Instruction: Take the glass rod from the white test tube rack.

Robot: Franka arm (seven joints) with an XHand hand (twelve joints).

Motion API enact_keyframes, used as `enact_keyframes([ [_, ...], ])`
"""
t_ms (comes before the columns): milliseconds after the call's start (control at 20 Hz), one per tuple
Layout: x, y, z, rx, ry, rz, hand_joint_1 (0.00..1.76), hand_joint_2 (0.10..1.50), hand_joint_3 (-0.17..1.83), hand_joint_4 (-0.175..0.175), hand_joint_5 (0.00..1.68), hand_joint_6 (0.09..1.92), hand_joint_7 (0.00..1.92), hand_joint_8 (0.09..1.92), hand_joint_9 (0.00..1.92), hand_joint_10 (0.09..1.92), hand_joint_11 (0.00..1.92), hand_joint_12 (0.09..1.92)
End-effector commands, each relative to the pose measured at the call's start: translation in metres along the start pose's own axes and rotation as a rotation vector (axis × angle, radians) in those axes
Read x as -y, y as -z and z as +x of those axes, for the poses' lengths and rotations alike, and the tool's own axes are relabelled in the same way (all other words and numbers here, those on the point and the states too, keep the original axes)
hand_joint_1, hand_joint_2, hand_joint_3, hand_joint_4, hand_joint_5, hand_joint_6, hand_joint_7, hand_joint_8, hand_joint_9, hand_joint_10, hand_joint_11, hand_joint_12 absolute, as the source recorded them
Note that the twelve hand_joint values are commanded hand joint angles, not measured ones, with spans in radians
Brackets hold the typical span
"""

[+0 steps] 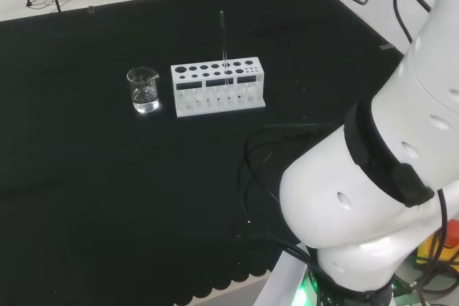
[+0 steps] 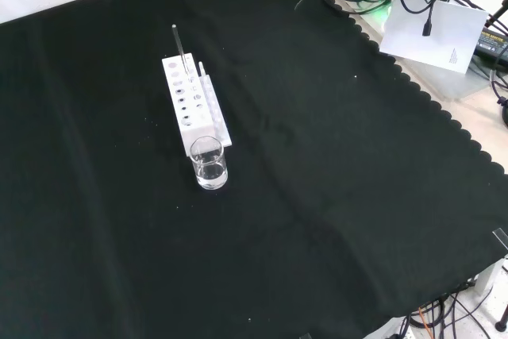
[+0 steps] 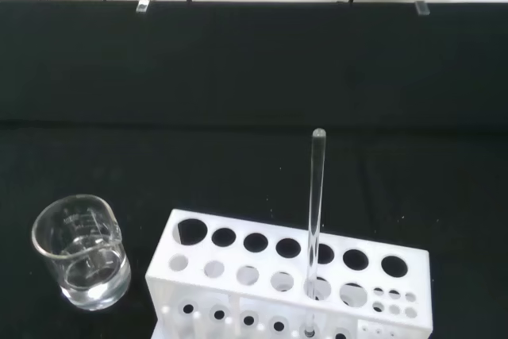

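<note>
You are looking at the glass rod (image 3: 317, 204) standing upright in a hole of the white test tube rack (image 1: 218, 88) — its top is sticking up free for grasping — with a small beaker (image 1: 143, 89) just beside the rack's end, while the hand's state I cannot tell.

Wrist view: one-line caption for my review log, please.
Glass rod standing upright in a hole of the white rack, with a glass beaker beside the rack on black cloth.

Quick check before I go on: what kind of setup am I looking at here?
Most likely a lab-style robot test bench: a white test tube rack holding an upright glass rod, a small glass beaker, all on black cloth.
</note>
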State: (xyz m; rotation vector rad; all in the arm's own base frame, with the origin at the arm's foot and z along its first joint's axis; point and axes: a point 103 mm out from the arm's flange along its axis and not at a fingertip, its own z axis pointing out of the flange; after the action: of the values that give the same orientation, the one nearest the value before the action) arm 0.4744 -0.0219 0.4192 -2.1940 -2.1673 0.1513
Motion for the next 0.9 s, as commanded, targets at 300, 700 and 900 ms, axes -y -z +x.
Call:
enact_keyframes([
  [300,-0.055,-0.029,-0.018,0.002,0.041,0.014,0.65,1.21,-0.17,-0.175,0.08,0.09,0.00,0.57,0.02,0.92,0.00,1.42],
  [700,-0.070,-0.062,-0.027,-0.001,0.052,0.045,0.65,1.21,-0.17,-0.175,0.13,0.09,0.00,0.73,0.06,0.95,0.01,1.43],
  [900,-0.067,-0.079,-0.027,0.019,0.064,0.068,0.64,1.21,-0.17,-0.175,0.14,0.09,0.00,0.83,0.09,0.95,0.02,1.43],
])
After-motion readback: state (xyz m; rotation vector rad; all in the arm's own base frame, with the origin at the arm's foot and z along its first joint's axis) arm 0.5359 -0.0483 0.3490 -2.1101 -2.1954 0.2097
